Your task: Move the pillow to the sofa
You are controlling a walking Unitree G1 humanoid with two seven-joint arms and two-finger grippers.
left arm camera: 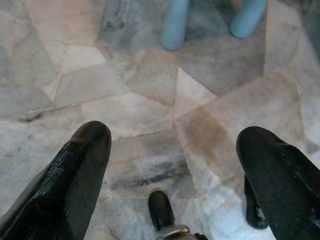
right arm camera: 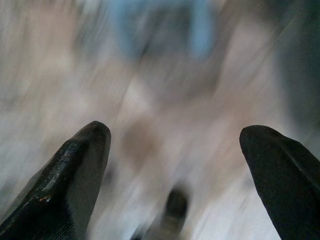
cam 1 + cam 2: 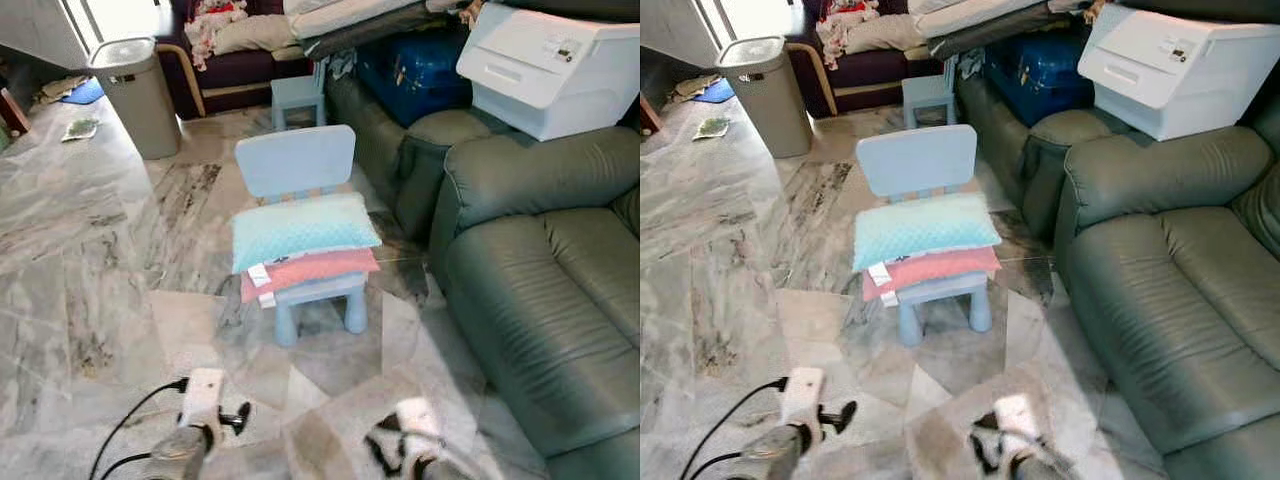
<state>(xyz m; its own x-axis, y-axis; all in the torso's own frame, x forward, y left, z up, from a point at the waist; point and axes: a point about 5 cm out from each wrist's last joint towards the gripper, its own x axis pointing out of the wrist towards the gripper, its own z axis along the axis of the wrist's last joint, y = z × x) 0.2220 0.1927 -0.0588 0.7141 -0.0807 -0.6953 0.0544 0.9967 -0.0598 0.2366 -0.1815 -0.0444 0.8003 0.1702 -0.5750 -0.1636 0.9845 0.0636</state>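
a pale teal pillow (image 3: 304, 229) lies flat on the seat of a small light blue child's chair (image 3: 297, 162) at the centre of the head views, stacked on a pink pillow (image 3: 312, 271) whose white tags (image 3: 262, 280) hang off the near left corner; their print is too small to read. the grey-green leather sofa (image 3: 545, 290) stands at three o'clock from the chair, just beside it, its seat cushions bare. on the sofa's far arm, at one o'clock, rests a white lidded plastic bin (image 3: 548, 62) with a small label (image 3: 562, 50) i cannot read, and behind it a blue suitcase (image 3: 412, 68). at eleven o'clock a grey lidded trash bin (image 3: 137, 92) stands shut on the marble floor (image 3: 80, 270), contents hidden. a second small blue stool (image 3: 297, 95) sits at twelve o'clock, before a dark couch piled with laundry (image 3: 215, 22). the left gripper (image 1: 172, 150) hangs low at seven o'clock over the floor, fingers spread wide and holding nothing, the chair's legs beyond it. the right gripper (image 2: 175, 150) at five o'clock is likewise spread wide and empty, its view blurred.
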